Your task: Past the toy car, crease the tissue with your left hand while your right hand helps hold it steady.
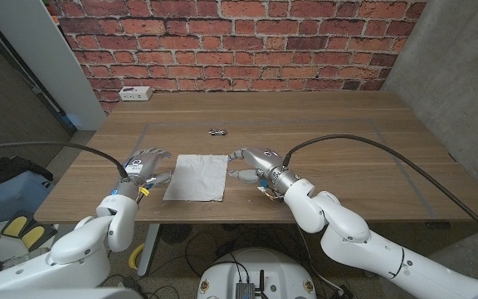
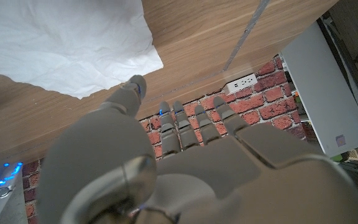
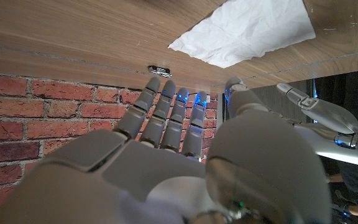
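Observation:
A white tissue (image 1: 196,177) lies spread out on the wooden table (image 1: 338,124), near its front edge. Beyond it, toward the back, sits a small dark toy car (image 1: 217,131). My left hand (image 1: 146,166) is just left of the tissue with its fingers spread, holding nothing. At the tissue's right edge is my right hand (image 1: 251,162), fingers also apart and empty. The left wrist view has the tissue (image 2: 61,43) past my left hand (image 2: 185,155). In the right wrist view, the tissue (image 3: 247,31) and the toy car (image 3: 161,69) lie beyond my right hand (image 3: 166,155).
A white power strip (image 1: 134,94) lies at the table's back left, by the brick wall. Thin grey lines (image 1: 305,123) mark a rectangle on the tabletop. The table's front edge runs closer to me than both hands.

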{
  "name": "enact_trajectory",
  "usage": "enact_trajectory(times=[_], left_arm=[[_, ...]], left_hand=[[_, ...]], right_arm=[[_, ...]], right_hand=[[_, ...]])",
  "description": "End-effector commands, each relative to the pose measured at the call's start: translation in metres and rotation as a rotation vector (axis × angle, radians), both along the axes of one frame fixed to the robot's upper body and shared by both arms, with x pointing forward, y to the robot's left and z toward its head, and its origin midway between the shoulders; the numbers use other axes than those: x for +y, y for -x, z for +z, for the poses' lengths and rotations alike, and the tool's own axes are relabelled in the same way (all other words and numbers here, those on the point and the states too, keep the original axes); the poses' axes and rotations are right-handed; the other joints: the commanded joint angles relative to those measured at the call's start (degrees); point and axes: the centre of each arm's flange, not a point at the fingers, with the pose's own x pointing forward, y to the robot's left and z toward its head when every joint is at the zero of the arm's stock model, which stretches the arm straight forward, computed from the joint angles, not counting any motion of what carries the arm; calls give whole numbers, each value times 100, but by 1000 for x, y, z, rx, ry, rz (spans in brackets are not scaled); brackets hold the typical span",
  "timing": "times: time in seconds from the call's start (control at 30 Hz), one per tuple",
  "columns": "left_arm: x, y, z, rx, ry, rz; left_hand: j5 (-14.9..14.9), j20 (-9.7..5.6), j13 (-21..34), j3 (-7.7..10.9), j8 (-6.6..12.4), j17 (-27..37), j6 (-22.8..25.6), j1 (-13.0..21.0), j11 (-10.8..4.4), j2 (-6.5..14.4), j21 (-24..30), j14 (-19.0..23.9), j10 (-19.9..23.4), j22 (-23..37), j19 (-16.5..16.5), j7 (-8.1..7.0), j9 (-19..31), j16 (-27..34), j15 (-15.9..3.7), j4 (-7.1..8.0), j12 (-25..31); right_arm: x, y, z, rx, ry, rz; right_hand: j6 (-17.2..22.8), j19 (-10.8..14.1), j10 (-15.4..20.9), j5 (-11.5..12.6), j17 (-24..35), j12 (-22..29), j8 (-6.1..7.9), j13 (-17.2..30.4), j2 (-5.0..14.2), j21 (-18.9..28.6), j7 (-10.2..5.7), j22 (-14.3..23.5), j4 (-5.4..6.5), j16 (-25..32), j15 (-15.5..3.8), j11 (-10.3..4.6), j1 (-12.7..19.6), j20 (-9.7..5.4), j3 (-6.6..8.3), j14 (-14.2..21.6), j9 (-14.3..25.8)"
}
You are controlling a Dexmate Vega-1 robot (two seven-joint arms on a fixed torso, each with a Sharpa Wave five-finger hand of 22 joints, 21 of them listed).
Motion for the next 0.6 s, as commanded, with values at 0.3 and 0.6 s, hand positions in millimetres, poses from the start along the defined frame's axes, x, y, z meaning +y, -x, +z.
enact_trajectory(times=[0.3,0.6], left_arm=[[5,6,-13,48,-52,58],[9,0,-15,143,-49,56]], left_hand=[[-23,155,103,-181,143,50,465,281,-77,-23,-29,-32,248,52,-116,-65,47,49,-56,34,99],[14,257,275,-568,81,61,692,281,288,-119,-96,-614,-137,74,-362,-345,68,-63,117,143,-9]], right_arm=[[21,12,-18,4,44,6],[27,11,-22,35,68,-5]], right_hand=[[602,2,393,150,694,217,101,180,-271,32,-237,57,50,639,-810,-249,491,-140,-374,133,52],[628,-98,333,227,1163,265,-4,326,-335,15,-306,87,88,963,-924,-348,728,-222,-614,-54,72]])
